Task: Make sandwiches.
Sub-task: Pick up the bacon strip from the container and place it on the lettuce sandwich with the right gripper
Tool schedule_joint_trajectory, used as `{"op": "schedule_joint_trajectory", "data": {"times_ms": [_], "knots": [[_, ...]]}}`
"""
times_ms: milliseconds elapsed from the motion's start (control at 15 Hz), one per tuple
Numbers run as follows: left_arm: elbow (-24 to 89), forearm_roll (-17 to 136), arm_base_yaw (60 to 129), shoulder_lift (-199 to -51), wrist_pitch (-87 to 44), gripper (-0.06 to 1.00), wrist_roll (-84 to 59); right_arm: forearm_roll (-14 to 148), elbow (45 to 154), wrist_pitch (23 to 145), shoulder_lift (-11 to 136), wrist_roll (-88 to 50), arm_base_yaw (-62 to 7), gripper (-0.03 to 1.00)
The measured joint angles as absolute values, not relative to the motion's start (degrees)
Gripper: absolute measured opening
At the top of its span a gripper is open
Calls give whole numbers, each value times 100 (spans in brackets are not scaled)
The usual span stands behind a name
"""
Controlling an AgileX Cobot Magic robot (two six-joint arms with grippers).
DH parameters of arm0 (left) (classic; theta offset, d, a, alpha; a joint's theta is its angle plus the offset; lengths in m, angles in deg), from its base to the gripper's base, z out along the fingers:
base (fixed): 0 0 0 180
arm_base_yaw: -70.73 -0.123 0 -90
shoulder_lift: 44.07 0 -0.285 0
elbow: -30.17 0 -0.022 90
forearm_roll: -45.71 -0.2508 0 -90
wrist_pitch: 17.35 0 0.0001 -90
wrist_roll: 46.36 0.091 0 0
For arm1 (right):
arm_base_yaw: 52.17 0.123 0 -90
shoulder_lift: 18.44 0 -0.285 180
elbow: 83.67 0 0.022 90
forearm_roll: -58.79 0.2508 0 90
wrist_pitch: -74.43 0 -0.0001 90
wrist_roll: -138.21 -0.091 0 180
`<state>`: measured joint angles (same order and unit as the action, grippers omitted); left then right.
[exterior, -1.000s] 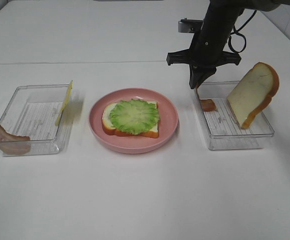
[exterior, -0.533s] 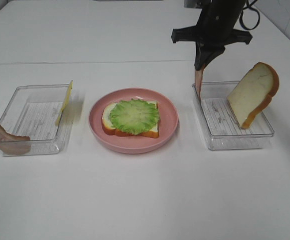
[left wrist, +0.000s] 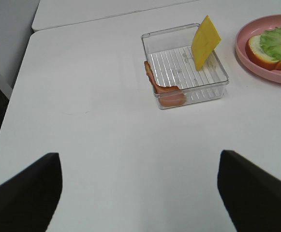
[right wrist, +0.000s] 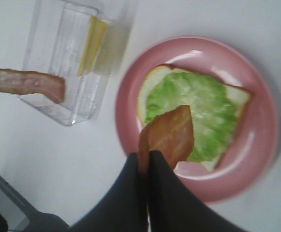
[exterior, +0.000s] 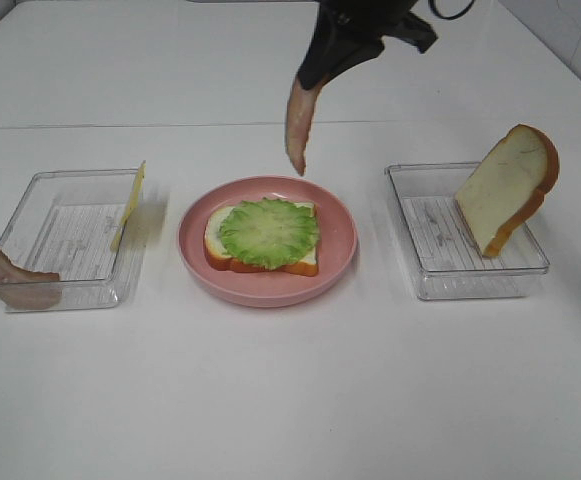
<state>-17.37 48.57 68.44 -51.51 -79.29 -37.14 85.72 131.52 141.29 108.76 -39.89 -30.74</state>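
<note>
One bacon strip (exterior: 297, 125) hangs from the clenched right tool (exterior: 315, 72), seemingly over the far rim of the pink plate (exterior: 192, 262) | step: bacon transfer onto lettuce (exterior: 269, 232) and bread (exterior: 213, 238) at plate's middle | next: centre over plate, lower, release flat | left tool (left wrist: 138, 157) released, empty

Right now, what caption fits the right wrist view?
Right gripper holds a bacon strip over the pink plate with lettuce on bread.

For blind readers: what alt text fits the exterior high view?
The right tool dangles a bacon strip above a pink plate holding lettuce on bread. Left tray: cheese, another bacon strip on its wall. Right tray: leaning bread slice.
</note>
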Motion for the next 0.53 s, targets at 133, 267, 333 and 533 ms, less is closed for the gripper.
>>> {"op": "schedule_joint_trajectory", "data": {"times_ms": [133,267,333,533], "knots": [[-1737,4857,6844,-5151,-7929,80,-3714,9151,12808,13768,10904,-3611,-2713,2],[-1737,4857,6844,-5151,-7929,80,-3714,10371,12700,13625,11265,-3015,-2507,2],[-1737,4857,6844,-5151,-7929,80,-3714,10686,12700,13556,11449,-2878,-2507,2],[-1737,4857,6844,-5151,-7929,80,-3714,10984,12700,13362,11832,-2683,-2513,2]]}}
